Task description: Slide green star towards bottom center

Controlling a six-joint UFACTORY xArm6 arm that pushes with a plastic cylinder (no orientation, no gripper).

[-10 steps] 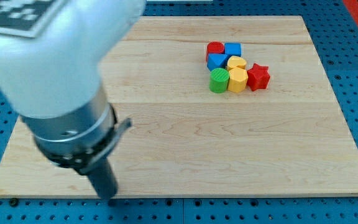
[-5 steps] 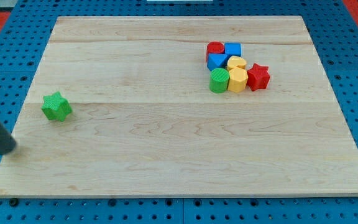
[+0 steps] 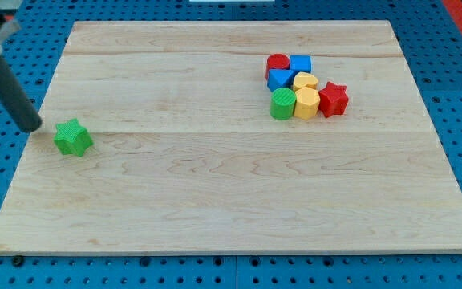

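Our tip [image 3: 32, 126] sits at the view's left edge of the tabletop [image 3: 231, 201], just up and left of the green star [image 3: 73, 137], close beside it but seemingly not touching. The end effector is a bare rod, with nothing to open or clamp. Bottom centre lies down and right of the star, so we judge the tip well placed to push along that diagonal. No labels or writing are readable
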